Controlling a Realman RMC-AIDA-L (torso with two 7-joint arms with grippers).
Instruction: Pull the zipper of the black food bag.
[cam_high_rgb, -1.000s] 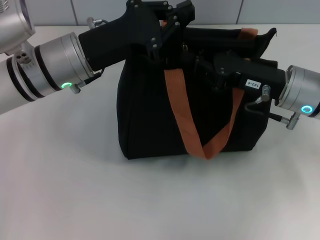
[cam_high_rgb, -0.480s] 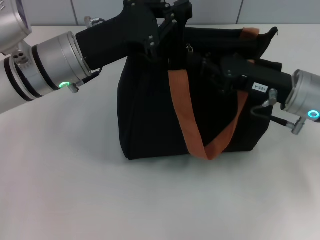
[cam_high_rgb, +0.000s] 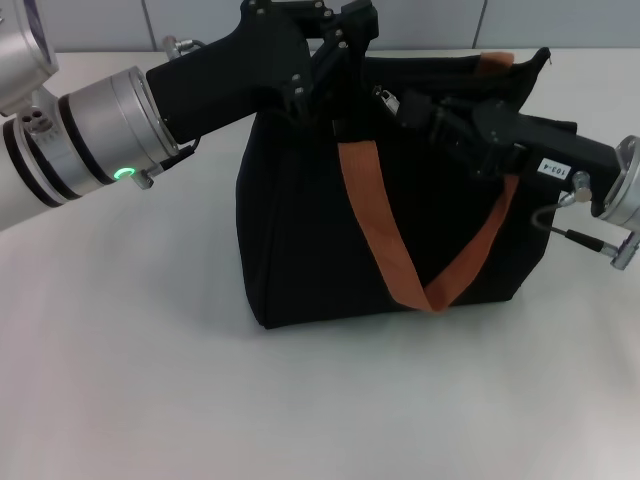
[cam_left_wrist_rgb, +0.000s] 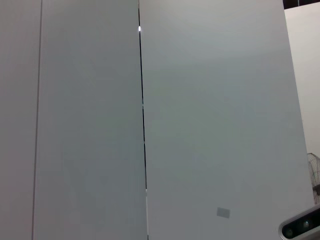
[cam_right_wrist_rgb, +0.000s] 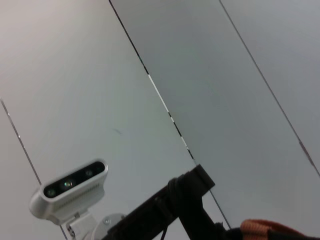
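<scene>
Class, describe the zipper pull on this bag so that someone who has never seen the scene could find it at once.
Start at the black food bag standing on the white table. Follow its top edge to where the left gripper and the right gripper meet. The zipper is the small silver metal piece there, the only shiny thing among black fabric and orange-brown straps.

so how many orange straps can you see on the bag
2. One orange-brown webbing strap hangs in a V down the front of the black food bag. A second strap shows only as a short piece at the bag's far top edge; the rest is hidden.
</scene>
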